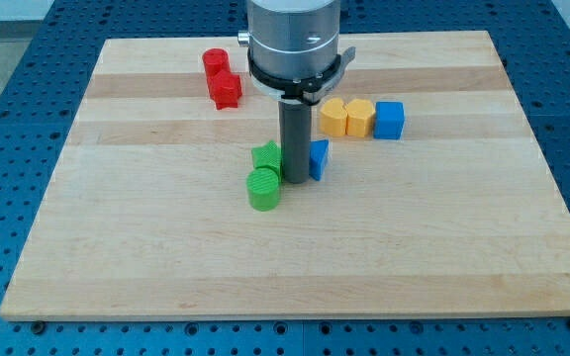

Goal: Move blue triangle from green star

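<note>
Desk centre: rod tip between green star and blue triangle, touching both | green cylinder beside star | no gripper fitted, state not tellable

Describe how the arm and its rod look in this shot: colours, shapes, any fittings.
A wide, silver-grey metal cylinder comes down from the view's top, ringed at its base by a black clamp collar with small side tabs. Below it hangs a straight, dark grey rod, ending at my tip. No cables or markings show.

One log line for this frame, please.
my tip between green star and blue triangle | green cylinder by star
</note>
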You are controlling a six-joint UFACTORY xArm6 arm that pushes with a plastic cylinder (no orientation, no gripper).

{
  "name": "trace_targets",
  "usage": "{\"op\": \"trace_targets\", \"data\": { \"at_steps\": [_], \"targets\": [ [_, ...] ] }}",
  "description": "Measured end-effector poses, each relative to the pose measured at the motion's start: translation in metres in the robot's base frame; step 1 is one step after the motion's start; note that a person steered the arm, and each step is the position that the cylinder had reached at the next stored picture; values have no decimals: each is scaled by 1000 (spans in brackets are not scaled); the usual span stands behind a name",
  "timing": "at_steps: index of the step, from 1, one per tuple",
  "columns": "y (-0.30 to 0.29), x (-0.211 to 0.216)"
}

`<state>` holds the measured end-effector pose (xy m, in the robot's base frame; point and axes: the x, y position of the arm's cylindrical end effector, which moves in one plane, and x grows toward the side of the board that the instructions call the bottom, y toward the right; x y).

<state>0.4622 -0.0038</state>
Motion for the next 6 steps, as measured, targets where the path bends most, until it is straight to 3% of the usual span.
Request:
{"op": "trace_targets", "data": {
  "at_steps": [2,3,6],
  "targets": [
    [3,103],
    [27,82],
    [1,19]
  ]
}}
